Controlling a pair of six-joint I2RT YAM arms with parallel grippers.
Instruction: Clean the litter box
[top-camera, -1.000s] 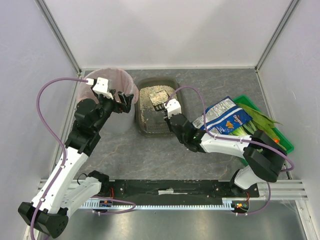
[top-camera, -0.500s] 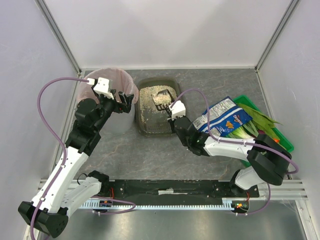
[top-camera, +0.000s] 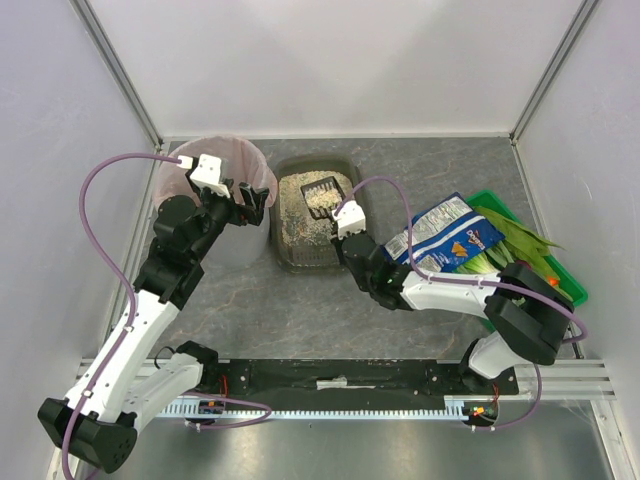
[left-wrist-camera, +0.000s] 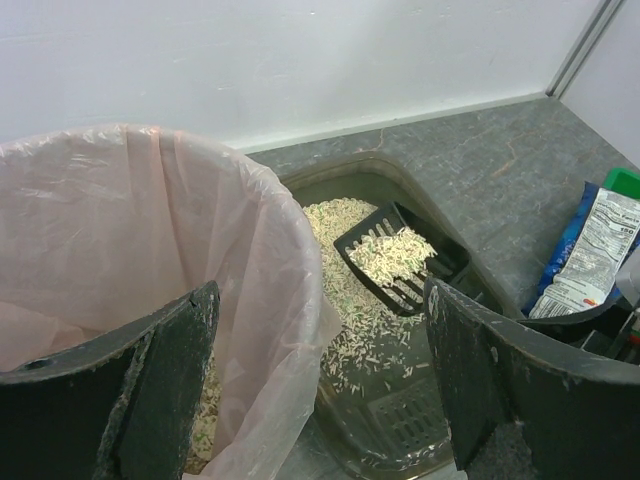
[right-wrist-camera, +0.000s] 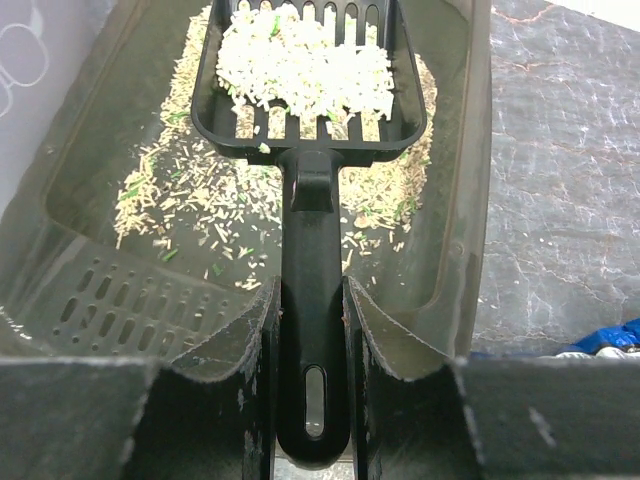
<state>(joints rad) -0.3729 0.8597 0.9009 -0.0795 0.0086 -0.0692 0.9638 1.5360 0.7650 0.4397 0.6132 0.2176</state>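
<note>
The litter box (top-camera: 303, 254) is a dark tray with pale granules at the back centre. It also shows in the left wrist view (left-wrist-camera: 400, 425) and the right wrist view (right-wrist-camera: 455, 200). My right gripper (top-camera: 345, 216) (right-wrist-camera: 310, 310) is shut on the handle of a black slotted scoop (top-camera: 322, 192) (right-wrist-camera: 305, 170). The scoop is held level over the tray's far half with a heap of granules on it (left-wrist-camera: 395, 262). My left gripper (top-camera: 250, 200) (left-wrist-camera: 320, 300) is open and empty, its jaws either side of the pink-lined bin's right rim.
The round pink-lined bin (top-camera: 215, 185) (left-wrist-camera: 120, 230) stands just left of the tray, with some granules in it. A blue chips bag (top-camera: 445, 238) (left-wrist-camera: 595, 250) and a green crate of vegetables (top-camera: 535, 255) lie to the right. White walls close in the back and sides.
My right gripper has kept the scoop in about the same place, and it now carries a heap of granules. The left arm has barely moved.
</note>
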